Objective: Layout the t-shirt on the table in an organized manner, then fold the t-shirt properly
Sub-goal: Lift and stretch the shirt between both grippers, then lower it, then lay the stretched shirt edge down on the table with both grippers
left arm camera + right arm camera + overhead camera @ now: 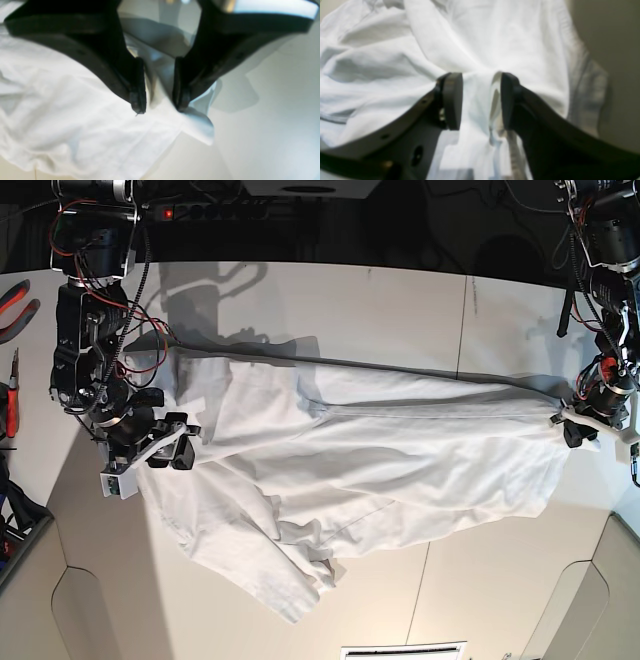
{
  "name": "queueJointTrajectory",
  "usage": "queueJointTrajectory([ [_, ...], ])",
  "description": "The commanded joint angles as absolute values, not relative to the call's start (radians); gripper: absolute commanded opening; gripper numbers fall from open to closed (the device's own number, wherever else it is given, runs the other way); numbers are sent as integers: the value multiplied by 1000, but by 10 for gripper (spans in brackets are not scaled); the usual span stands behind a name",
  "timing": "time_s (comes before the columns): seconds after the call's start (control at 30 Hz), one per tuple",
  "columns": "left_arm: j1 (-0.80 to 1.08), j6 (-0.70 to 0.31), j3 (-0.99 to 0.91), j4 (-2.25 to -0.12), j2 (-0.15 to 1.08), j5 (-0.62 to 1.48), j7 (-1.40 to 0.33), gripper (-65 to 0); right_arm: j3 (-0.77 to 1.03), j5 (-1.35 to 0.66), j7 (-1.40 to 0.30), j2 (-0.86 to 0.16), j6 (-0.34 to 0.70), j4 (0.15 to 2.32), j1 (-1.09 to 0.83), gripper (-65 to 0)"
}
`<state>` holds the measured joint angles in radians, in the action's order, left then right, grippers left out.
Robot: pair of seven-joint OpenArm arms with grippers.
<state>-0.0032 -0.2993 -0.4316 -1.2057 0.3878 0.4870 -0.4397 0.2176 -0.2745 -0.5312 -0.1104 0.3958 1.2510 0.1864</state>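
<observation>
Right gripper (pixel 172 446) parted, cloth loose between pads; t-shirt (pixel 350 460) stretched across the table (pixel 400 300); left gripper (pixel 578 423) parted at the far corner. Best lifted straight up — no snagging, no dragging hems.

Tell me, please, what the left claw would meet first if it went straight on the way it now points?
Most likely the t-shirt: the left claw stands parted over a raised fold of white cloth that runs between its fingertips, with the table just beyond. Depth is blurred, so contact may already exist.
</observation>
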Motion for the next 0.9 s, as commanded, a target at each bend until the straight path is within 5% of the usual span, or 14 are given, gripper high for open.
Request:
queueJointTrajectory([
  [0.0,-17,-299,-438,-1221,407,497,-414,-434,220,-288,-510,-116,401,1288,207,-400],
  [0.37,-17,-357,-440,-1237,408,523,-416,-434,220,-428,-710,-113,482,1590,164,-402],
  [0.87,-31,-362,-466,-1369,407,447,-434,-434,220,-415,-641,-68,486,1653,-19,-402],
])
